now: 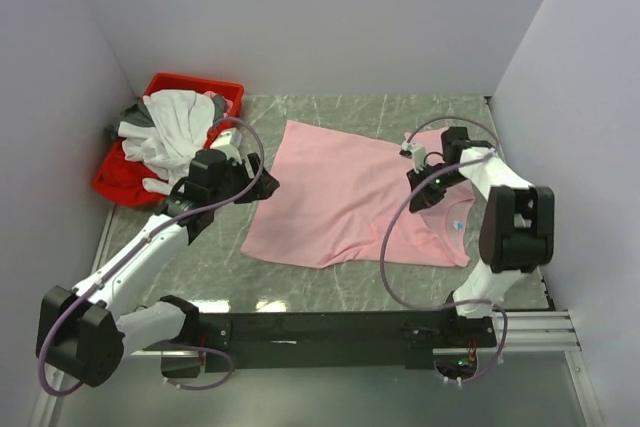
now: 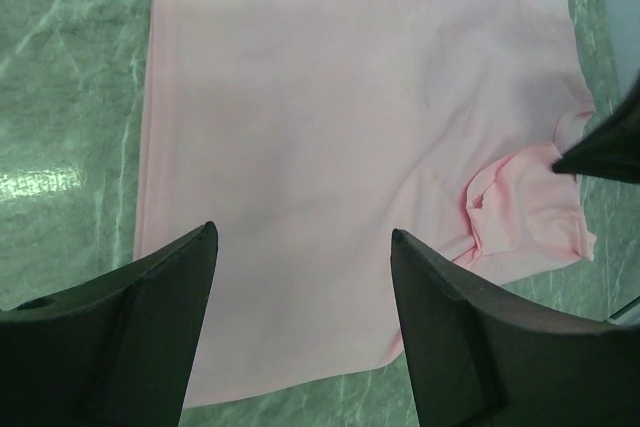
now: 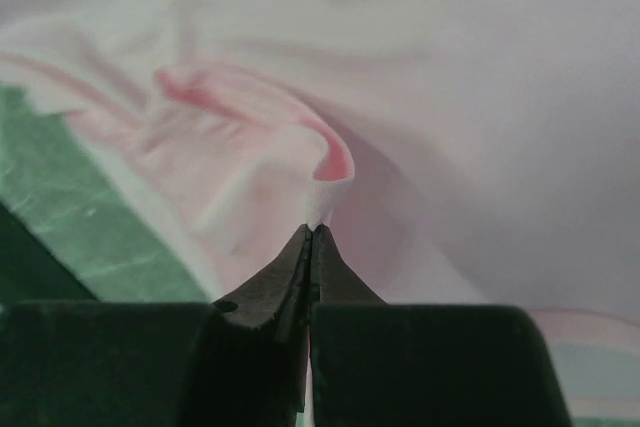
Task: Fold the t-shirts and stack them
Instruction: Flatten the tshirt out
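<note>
1. Though a small blue mark [image 1: 457,225] shows on the pink t-shirt [image 1: 335,197] toward the lower right of the top view, it is too small to read.
2. The table [image 1: 400,112] has a green-grey marbled top. Plain pale walls [image 1: 300,17] close it in at the left, the back and the right.
3. The pink t-shirt lies spread out, mostly flat, in the middle of the top view. At the upper left a red bin [image 1: 195,85] holds a heap of white and dark grey t-shirts [image 1: 175,129], which spill over its rim.
4. The left arm reaches from the lower left up to the pink shirt's left edge. The left gripper [image 2: 302,235] hangs above the cloth with its jaws wide apart and nothing between them.
5. The right arm rises from the lower right and bends back toward the centre. The right gripper [image 3: 312,232] sits over the shirt's right part, its jaws pressed together on a raised fold of pink cloth.
</note>
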### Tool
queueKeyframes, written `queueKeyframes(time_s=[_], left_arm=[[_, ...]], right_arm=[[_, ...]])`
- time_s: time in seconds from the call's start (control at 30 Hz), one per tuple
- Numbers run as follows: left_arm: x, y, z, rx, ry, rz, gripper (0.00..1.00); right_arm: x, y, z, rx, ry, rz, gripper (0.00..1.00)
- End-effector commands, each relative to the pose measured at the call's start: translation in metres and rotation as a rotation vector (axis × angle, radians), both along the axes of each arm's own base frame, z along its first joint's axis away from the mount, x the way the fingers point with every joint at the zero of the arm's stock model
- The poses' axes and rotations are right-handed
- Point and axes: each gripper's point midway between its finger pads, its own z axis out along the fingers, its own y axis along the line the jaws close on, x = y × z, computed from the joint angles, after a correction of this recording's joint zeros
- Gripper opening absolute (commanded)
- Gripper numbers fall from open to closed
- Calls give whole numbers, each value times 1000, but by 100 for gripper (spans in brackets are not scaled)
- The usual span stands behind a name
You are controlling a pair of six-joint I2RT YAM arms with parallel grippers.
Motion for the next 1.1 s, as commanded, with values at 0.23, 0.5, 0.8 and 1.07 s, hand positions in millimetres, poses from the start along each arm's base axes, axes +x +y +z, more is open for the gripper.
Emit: queueKeyframes(time_s=[0.23,0.5,0.8,1.07], left_arm=[[-10,5,30,-62,-103,17,77],[25,-16,65,-82,-165,-40,77],[134,-20,58,-107,-111,-22,73],[231,-22,-1,-120,-2,-52,71]], right_arm=[[-202,20,30,-45,20,846,0],[-189,38,54,-98,-279,856,39],[5,-17,127,-27,-570,-103,51],[127,-65,89,48,-386,-504,50]])
